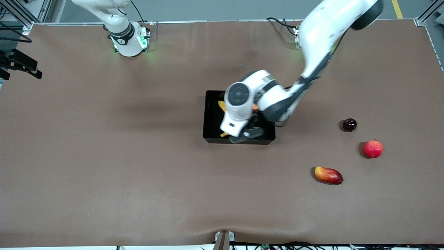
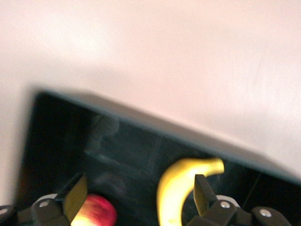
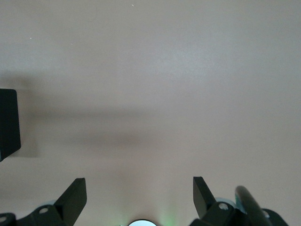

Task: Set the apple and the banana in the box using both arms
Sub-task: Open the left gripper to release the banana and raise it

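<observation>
Where curved banana (image 2: 176,188) meets box (image 2: 61,136)

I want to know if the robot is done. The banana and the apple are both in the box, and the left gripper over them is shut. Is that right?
Almost. The banana and apple are both in the box, and the left gripper is over them, but it is open, not shut. The left wrist view shows its fingers spread wide, holding nothing.

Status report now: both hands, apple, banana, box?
Left hand open over the box. Banana and apple inside box. Right hand open, waiting over bare table. Nothing in the way.
</observation>
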You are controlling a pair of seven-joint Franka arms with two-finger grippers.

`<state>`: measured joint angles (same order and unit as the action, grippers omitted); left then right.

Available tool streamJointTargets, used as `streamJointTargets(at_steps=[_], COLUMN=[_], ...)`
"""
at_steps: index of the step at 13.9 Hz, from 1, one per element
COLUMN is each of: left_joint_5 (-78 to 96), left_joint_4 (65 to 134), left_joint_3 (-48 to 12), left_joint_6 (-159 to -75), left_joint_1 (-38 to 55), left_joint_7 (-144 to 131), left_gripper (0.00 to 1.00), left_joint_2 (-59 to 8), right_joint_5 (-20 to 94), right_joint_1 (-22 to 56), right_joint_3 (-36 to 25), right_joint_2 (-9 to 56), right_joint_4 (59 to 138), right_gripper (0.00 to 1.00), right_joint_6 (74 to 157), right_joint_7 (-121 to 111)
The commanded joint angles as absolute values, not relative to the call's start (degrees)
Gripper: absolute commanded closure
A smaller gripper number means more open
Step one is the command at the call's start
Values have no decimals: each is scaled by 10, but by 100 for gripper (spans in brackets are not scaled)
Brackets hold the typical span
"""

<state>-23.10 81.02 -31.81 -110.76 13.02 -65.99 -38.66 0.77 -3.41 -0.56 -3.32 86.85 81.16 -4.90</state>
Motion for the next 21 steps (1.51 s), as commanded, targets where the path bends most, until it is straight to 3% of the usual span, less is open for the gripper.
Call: streamJointTargets(at_steps=[1, 5, 12, 17, 20, 21], left_joint_5=[-230, -222, -146, -124, -62, -34], left_joint_4=[832, 831, 825, 828, 847, 858], left_joint_3=[-318, -321, -321, -316, -170, -150], left_joint_6=[-1064, -984, -947, -892, -882, -882], left_joint_1=[70, 9, -111, -121, -32, -28], left_joint_7=[-584, -466, -292, -224, -158, -146], left_gripper=[0, 0, 0, 0, 0, 0], left_joint_2=[-294, -217, -125, -79, -39, -26], right_joint_5=[11, 9, 7, 10, 10, 10], right_joint_1=[-45, -47, -44, -48, -51, -51], right_joint_3=[3, 3, 4, 3, 3, 3], right_joint_2=[-36, -36, -36, -36, -35, -36], right_joint_4=[871, 871, 871, 871, 872, 872], right_gripper=[0, 0, 0, 0, 0, 0], right_joint_6=[811, 810, 809, 809, 809, 809], right_joint_7=[-46, -46, -47, -47, -46, -47])
